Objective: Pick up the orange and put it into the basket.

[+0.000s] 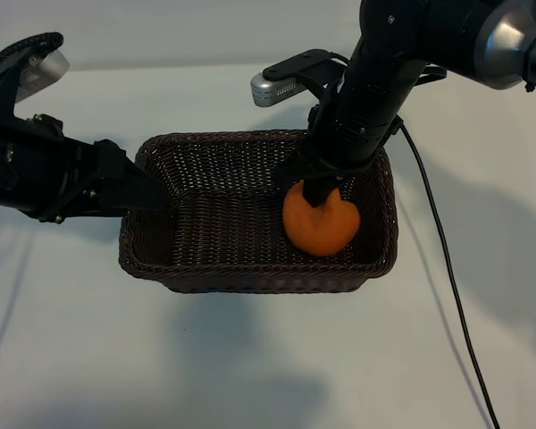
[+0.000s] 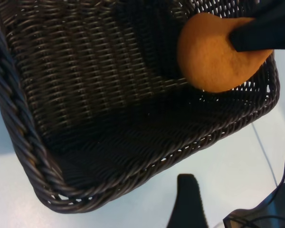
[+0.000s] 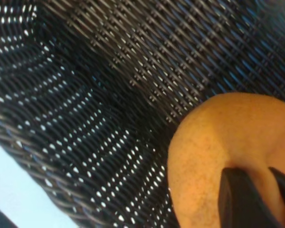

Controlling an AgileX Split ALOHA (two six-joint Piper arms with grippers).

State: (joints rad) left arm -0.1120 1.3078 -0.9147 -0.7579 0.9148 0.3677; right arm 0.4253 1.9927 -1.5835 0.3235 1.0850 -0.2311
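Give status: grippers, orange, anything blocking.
Right gripper down inside the basket, fingers pinching the orange. Orange low at the basket's right end. Left gripper open, parked at the left rim. Nothing blocking.

No readable text, labels or numbers anywhere.

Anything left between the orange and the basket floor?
Nothing visible. The orange is already inside the basket, at its right end, with the right hand on it. The left hand sits at the left rim, clear of it.
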